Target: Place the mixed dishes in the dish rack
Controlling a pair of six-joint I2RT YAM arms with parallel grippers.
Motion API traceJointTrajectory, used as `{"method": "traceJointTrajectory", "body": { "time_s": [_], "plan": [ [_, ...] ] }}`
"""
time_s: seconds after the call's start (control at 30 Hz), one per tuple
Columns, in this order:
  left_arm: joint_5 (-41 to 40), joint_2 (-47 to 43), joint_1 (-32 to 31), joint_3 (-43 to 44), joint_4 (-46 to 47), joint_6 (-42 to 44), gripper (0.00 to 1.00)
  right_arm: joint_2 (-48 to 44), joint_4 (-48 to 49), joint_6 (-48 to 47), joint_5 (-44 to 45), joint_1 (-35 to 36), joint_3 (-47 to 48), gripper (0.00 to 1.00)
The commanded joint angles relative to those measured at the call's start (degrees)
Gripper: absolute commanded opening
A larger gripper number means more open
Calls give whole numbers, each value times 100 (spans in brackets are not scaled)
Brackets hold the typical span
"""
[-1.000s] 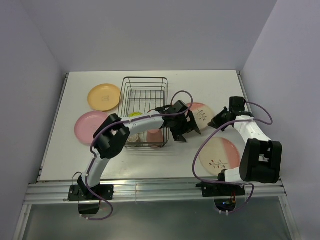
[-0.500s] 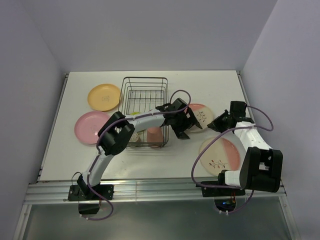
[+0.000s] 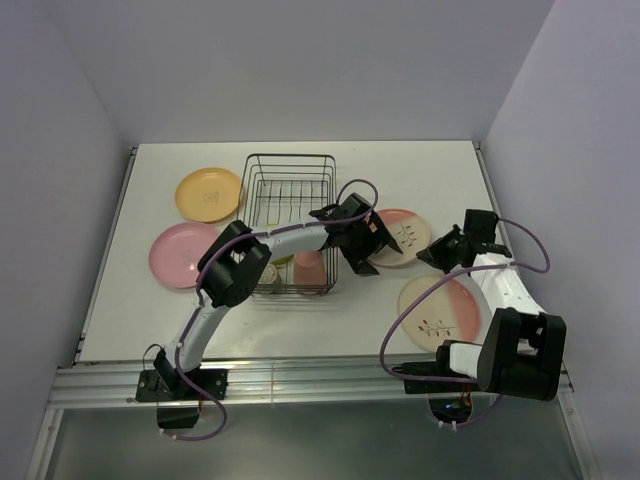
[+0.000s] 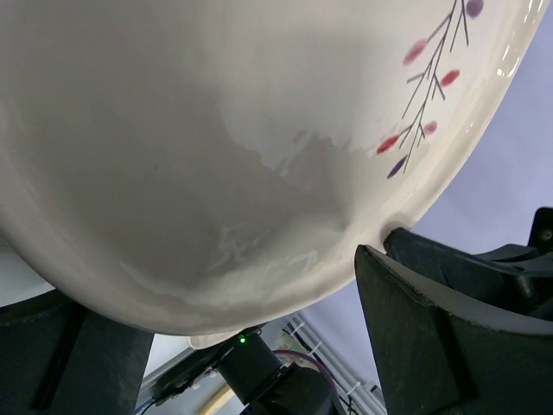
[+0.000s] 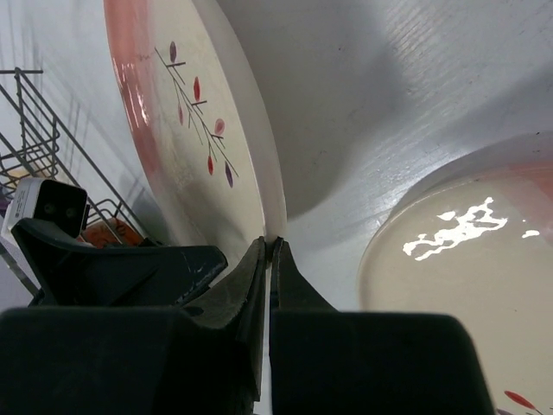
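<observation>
A cream plate with a pink side and a twig drawing (image 3: 403, 232) stands tilted to the right of the dish rack (image 3: 290, 185). My right gripper (image 3: 434, 254) is shut on its rim (image 5: 270, 244). My left gripper (image 3: 372, 252) is wide open, and the plate's face (image 4: 216, 130) fills its view, the lower rim lying between the spread fingers (image 4: 423, 328). A second cream-and-pink twig plate (image 3: 440, 306) lies flat near my right arm. In the rack stand a salmon-pink cup (image 3: 308, 268) and a small cup (image 3: 268, 276); the lime-green bowl (image 3: 272, 232) is mostly hidden by my left arm.
An orange-yellow plate (image 3: 208, 193) and a pink plate (image 3: 178, 254) lie on the white table left of the rack. The table's right edge and the side wall (image 3: 560, 150) run close behind my right arm.
My left gripper has shifted a little against the tilted plate. My right arm's wrist has shifted right and nearer, still shut on the rim.
</observation>
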Motion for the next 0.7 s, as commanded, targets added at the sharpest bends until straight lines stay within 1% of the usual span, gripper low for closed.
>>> {"method": "traceJointTrajectory", "body": {
  "time_s": [0.0, 0.4, 0.67],
  "plan": [
    [14, 81, 104, 271, 319, -224, 92, -320, 429, 52, -380, -75, -64, 0],
    [-241, -226, 131, 25, 776, -576, 89, -663, 358, 70, -424, -137, -231, 0],
    [-118, -341, 139, -274, 1401, -919, 85, -777, 314, 70, -424, -163, -345, 0]
  ]
}}
